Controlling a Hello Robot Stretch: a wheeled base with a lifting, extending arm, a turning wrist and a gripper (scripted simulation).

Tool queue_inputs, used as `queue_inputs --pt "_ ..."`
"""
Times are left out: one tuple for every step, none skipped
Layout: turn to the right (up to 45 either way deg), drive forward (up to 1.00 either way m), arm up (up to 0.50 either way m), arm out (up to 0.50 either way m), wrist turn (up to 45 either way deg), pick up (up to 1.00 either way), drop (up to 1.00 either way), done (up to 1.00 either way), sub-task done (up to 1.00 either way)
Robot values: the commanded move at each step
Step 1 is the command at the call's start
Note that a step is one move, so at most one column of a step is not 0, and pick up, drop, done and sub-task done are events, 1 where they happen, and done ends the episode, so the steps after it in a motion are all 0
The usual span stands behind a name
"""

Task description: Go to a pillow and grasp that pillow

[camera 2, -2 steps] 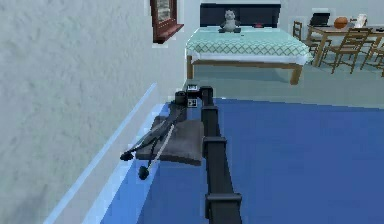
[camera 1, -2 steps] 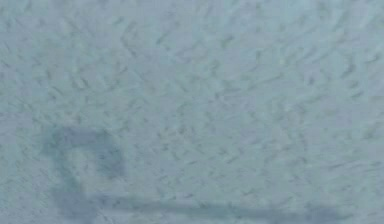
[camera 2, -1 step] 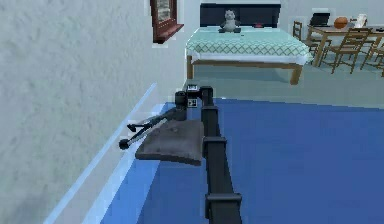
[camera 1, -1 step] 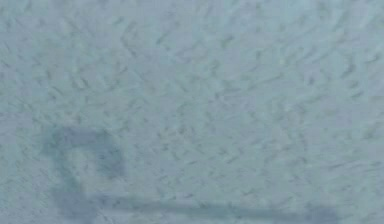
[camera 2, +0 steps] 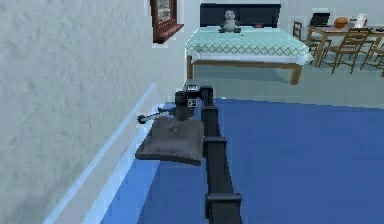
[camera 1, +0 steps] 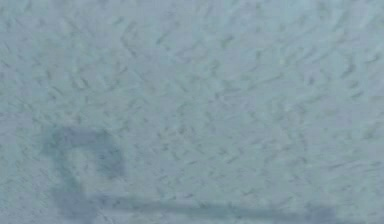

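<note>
1. Pale grey-blue rough-textured wall [camera 1: 200, 90] is right up against my forward view. The same kind of wall runs down the arm side view's left.
2. A flat deep-blue surface [camera 2: 300, 160] spans the lower arm side view, with a paler blue strip [camera 2: 100, 175] where it meets the wall. I can't tell whether it's a rug or a mattress.
3. A wooden-framed bed with teal cover [camera 2: 250, 42] and a dark headboard sits far back, well apart from the arm.
4. The dark square arm bar [camera 2: 215, 160] rises from the bottom edge, over the blue surface.
5. A wooden dining table with chairs [camera 2: 340, 32] is at top right, beside the bed.
6. Task item: the dark grey flat fabric pillow [camera 2: 178, 145] lies on the blue surface near the wall, just left of the arm bar.
7. The dark two-finger gripper [camera 2: 152, 114] is at the arm's far end, fingers toward the wall, at the pillow's upper edge in the picture. I can't tell whether it's over or touching the pillow, how the jaws stand, or whether it holds anything.
8. A dark red framed panel [camera 2: 165, 18] hangs on the wall at the top.
9. A small grey figure [camera 2: 230, 20] sits on the bed by the headboard.
</note>
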Motion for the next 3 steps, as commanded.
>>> queue_inputs --pt "0.0 0.0 0.0 0.0 45.0 0.0 0.0 0.0 0.0" --pt "0.0 0.0 0.0 0.0 21.0 0.0 0.0 0.0 0.0" --pt "0.0 0.0 -0.3 0.0 0.0 0.0 0.0 0.0 0.0"
